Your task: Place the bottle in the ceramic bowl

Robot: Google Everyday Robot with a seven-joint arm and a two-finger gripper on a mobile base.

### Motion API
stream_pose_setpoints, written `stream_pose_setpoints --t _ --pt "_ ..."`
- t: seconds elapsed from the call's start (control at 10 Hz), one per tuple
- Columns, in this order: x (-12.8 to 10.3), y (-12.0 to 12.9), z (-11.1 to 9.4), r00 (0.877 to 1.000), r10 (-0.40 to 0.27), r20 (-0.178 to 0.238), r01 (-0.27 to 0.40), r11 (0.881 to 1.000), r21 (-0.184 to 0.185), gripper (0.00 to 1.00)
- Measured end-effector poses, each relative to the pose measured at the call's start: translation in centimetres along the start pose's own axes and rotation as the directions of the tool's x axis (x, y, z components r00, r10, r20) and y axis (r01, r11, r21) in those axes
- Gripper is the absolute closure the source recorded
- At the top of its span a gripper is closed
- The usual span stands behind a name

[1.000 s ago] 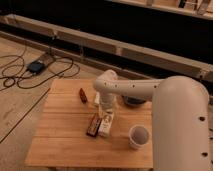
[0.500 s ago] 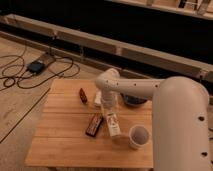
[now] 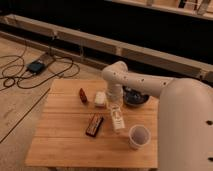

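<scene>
The gripper [image 3: 114,101] holds one end of the bottle [image 3: 117,120]. The ceramic bowl [image 3: 136,98] sits just beside.

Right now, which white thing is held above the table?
The small white plastic bottle with the tan label, held by one end in the pincer. The white cup stands upright; the white block is squat.
</scene>
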Motion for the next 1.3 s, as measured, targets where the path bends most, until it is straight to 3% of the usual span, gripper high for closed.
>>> stream_pose_setpoints --t 0.5,0.7,1.0,1.3 --pt "5.1 4.7 -5.1 0.997 -0.015 -0.071 0.016 1.000 0.019 1.00" --pt "7.5 7.9 -6.3 0.996 -0.022 -0.083 0.020 1.000 -0.017 1.00" --pt "10.2 11.6 -6.1 0.996 -0.044 -0.079 0.038 0.996 -0.076 1.00" --pt "12.9 14.2 -5.2 0.988 -0.125 -0.096 0.113 0.987 -0.117 1.00"
